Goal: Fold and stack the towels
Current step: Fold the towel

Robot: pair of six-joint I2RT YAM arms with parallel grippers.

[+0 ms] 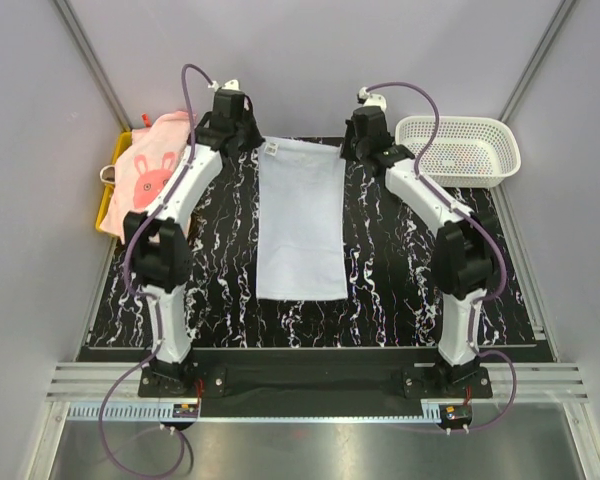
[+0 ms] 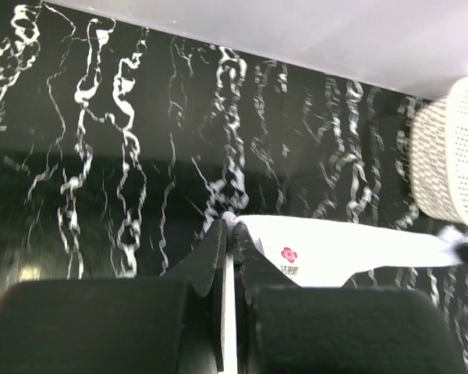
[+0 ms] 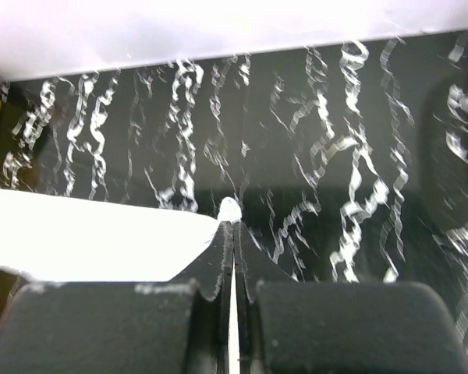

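Observation:
A pale blue-white towel (image 1: 300, 220) lies stretched down the middle of the black marbled table (image 1: 220, 290), its far edge lifted between both arms. My left gripper (image 1: 248, 140) is shut on the towel's far left corner; the left wrist view shows that corner (image 2: 231, 220) pinched at the tips of my left gripper (image 2: 231, 230), and a small label (image 2: 288, 255) with a red flower on the cloth. My right gripper (image 1: 352, 143) is shut on the far right corner; in the right wrist view my right gripper (image 3: 234, 227) has a white tuft (image 3: 231, 209) poking out. A pink towel (image 1: 152, 165) with a rabbit face lies at far left.
A yellow tray (image 1: 107, 205) lies under the pink towel at the left edge. A white lattice basket (image 1: 458, 150) stands at the far right; the left wrist view shows the basket (image 2: 450, 160) too. Grey walls close in the back and both sides.

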